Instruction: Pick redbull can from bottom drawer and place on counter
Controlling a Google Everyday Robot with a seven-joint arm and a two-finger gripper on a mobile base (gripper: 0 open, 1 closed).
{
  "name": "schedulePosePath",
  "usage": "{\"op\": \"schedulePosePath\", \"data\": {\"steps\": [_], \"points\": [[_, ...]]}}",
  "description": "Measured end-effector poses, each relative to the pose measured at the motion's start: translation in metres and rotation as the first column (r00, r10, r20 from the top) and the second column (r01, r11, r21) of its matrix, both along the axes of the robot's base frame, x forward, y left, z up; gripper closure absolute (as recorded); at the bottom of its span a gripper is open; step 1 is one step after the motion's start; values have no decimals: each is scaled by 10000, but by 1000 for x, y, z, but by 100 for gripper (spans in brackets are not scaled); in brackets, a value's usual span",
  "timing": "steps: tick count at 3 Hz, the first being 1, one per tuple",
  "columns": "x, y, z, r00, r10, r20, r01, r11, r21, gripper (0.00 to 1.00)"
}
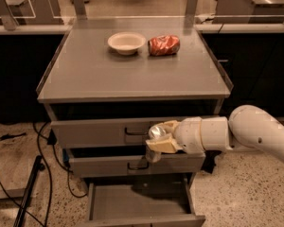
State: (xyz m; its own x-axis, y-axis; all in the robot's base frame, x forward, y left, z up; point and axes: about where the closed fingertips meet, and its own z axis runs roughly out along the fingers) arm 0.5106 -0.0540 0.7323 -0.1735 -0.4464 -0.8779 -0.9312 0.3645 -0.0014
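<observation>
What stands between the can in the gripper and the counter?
Nothing visible. The gripper holds the can before the upper drawers, below the counter. The bowl and crushed can sit far back.

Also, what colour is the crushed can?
The crushed can is orange-red, camera view; the gripper holds the redbull can before the upper drawers.

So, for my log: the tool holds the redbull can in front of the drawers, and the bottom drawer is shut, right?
No: the camera view shows the bottom drawer pulled open. The tool does hold the redbull can in front of the drawers.
</observation>
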Motion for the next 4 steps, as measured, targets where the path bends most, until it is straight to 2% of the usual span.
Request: {"op": "schedulePosePath", "data": {"steps": [1,2,3,4], "points": [[5,4,98,9986,-474,220,454,9953,851,100],[5,4,98,9986,-473,220,453,9953,852,100],[10,10,125,9985,-461,306,429,9942,989,100],[25,20,177,9962,-817,316,775,9903,1150,100]]}}
